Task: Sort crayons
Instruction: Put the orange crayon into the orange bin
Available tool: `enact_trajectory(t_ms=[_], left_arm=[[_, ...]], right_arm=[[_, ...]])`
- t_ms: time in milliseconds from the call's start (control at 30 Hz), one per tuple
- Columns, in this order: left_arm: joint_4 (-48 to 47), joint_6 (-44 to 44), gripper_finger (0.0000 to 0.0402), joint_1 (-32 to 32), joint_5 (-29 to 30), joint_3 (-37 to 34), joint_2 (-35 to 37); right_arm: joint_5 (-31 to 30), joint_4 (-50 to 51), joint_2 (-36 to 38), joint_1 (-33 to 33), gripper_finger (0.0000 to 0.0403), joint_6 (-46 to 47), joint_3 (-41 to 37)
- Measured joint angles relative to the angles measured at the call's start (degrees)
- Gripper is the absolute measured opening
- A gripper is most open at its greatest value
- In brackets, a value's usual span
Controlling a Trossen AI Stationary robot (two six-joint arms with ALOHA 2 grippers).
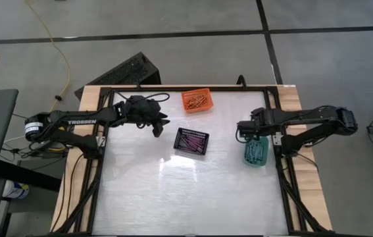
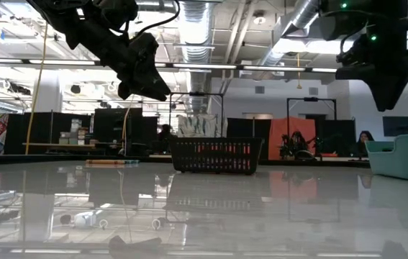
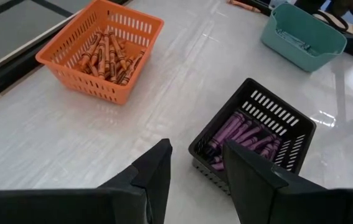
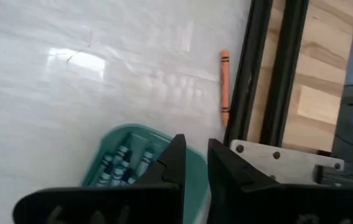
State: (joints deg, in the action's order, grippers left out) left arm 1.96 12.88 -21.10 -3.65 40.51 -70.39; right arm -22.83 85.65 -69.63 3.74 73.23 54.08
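Glossy white tabletop [image 1: 193, 191], workshop beyond. Crayons mostly binned: orange ones in the orange basket [image 3: 101, 50], purple in the black basket [image 3: 254, 140], teal in the teal basket [image 4: 132, 162]. One stray orange crayon [image 4: 225, 87] lies beside the frame rail [image 4: 251, 68]. My right gripper [image 4: 192, 165] hovers over the teal basket, fingers narrow, empty. Left gripper [image 3: 198, 168] hangs near the black basket, fingers apart, empty. Stray should be light, stiff, roll-prone; I'd pinch mid-length across the barrel.
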Motion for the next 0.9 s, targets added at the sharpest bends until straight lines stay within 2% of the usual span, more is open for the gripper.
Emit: enact_trajectory(t_ms=[500, 667, 833, 900], left_arm=[[0.0, 0.0, 0.0132, 0.0, 0.0, 0.0, 0.0], [0.0, 0.0, 0.0132, 0.0, 0.0, 0.0, 0.0], [0.0, 0.0, 0.0132, 0.0, 0.0, 0.0, 0.0], [0.0, 0.0, 0.0132, 0.0, 0.0, 0.0, 0.0]], right_arm=[[1.3, -5.9, 0.0, -0.3, 0.0062, -2.5, -6.7], [1.4, -10.2, 0.0, 4.5, 0.0062, -9.2, -6.7], [0.3, -11.8, 0.0, 12.1, 0.0062, -5.6, -6.7], [0.4, -13.2, 0.0, 16.1, 0.0062, -7.1, -6.7]])
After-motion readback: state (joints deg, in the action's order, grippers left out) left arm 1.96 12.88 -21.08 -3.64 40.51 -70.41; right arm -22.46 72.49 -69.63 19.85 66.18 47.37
